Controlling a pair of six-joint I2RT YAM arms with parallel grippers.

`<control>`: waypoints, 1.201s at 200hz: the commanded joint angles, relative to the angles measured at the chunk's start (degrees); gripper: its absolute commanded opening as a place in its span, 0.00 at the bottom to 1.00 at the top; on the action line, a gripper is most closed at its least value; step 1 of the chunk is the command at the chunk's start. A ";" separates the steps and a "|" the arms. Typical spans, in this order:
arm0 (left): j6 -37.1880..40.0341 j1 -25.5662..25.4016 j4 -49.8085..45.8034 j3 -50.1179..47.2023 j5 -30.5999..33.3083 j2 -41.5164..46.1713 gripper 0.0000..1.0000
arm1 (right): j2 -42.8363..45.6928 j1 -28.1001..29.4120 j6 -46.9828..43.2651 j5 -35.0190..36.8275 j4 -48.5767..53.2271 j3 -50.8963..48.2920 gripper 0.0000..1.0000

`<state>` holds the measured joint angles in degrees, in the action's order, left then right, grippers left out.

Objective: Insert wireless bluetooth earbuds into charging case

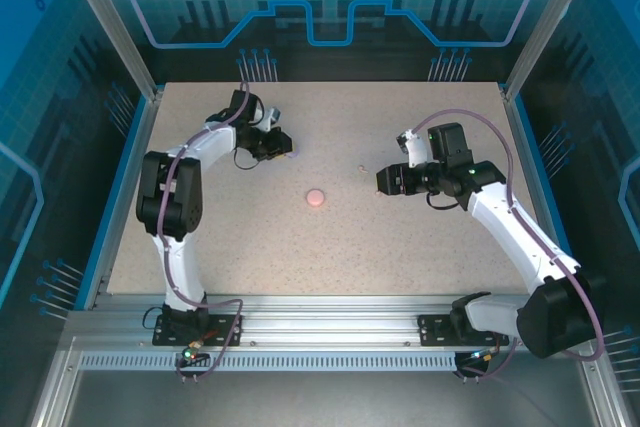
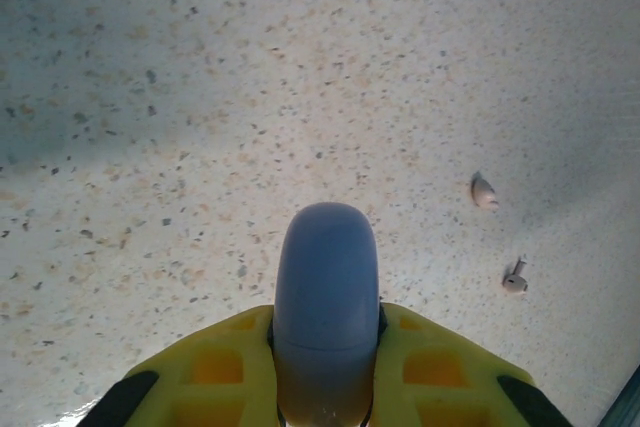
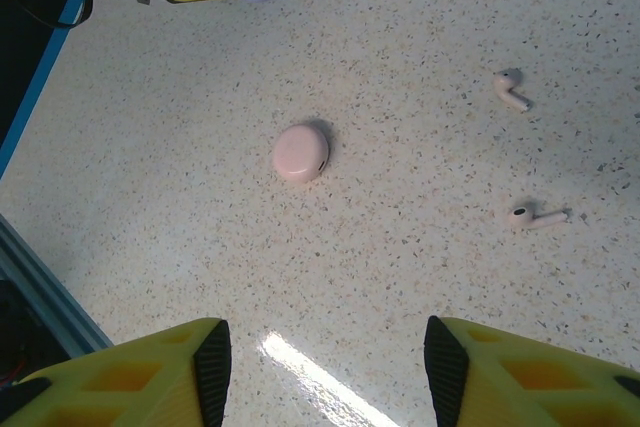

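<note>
Left jaws: clamped on a lavender-grey round case [image 2: 326, 287]. Right jaws: spread wide and empty, hovering over the speckled surface [image 3: 150, 197]. Two pale earbuds lie loose and apart, one [image 3: 510, 90] farther off and one [image 3: 535, 216] nearer, both to the right of the pink case [image 3: 300, 153], whose lid is down. Probable step: setting the lavender-grey case aside. The next move calls for the left jaws to open and let go of that case. A case must be open before insertion.

The bench [image 1: 400, 247] is beige with fine dark and orange speckles. The pink case [image 3: 300, 153] and the lavender case [image 2: 326, 267] are plain, and the two earbuds [image 3: 510, 89] are pale pinkish-beige. The left tool [image 2: 326, 332] and the right tool [image 3: 320, 347] are yellow with black pads.
</note>
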<state>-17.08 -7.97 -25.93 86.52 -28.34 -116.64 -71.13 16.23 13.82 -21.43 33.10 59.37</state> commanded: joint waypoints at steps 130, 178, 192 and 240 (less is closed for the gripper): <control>2.66 1.11 -10.07 3.81 6.25 -7.73 0.33 | 0.03 0.36 -1.56 0.78 2.67 1.27 0.57; 2.25 1.11 -9.61 1.21 11.92 -4.98 0.53 | -0.28 0.37 -1.78 0.62 2.67 0.96 0.58; 2.49 1.11 -10.08 1.27 12.73 -4.03 0.53 | -0.61 0.38 -1.78 0.45 2.58 0.94 0.58; 2.35 1.11 -9.89 0.19 18.43 2.32 0.54 | -2.63 0.36 -2.31 -0.92 2.57 0.95 0.59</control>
<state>-15.00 -7.53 -34.44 87.57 -14.22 -120.05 -72.36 16.23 12.78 -21.15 34.70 59.37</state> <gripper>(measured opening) 0.538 0.584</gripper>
